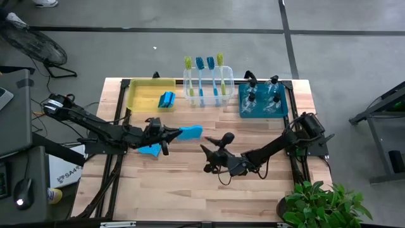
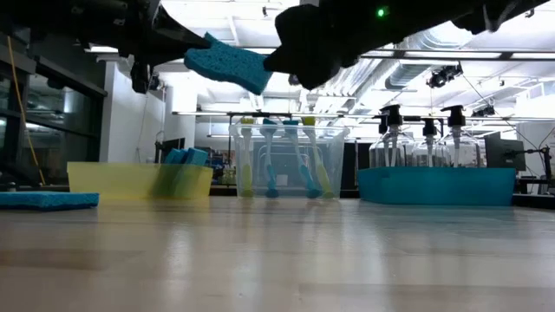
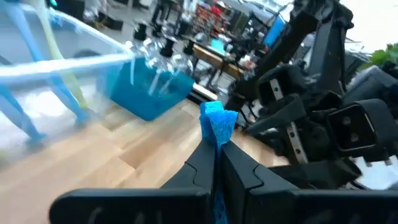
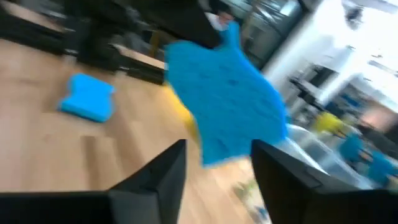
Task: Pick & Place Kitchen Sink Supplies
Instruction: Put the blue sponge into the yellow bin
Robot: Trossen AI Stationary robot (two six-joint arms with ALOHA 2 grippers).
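I am pinching a blue sponge (image 1: 190, 132) in my left claw (image 1: 169, 135), raised off the table (image 1: 190, 183) for handing to my half-open, empty right claw (image 1: 207, 158).

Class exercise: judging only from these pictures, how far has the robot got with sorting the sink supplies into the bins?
Done: sponges lie in the yellow bin, brushes stand in the clear bin, spray bottles fill the teal bin. In hand: the left gripper holds a blue sponge aloft; the right gripper waits open nearby. Left: a second sponge lies on the table.

Wood table (image 1: 190, 183) w/ 3 bins, sponge (image 1: 150, 149)
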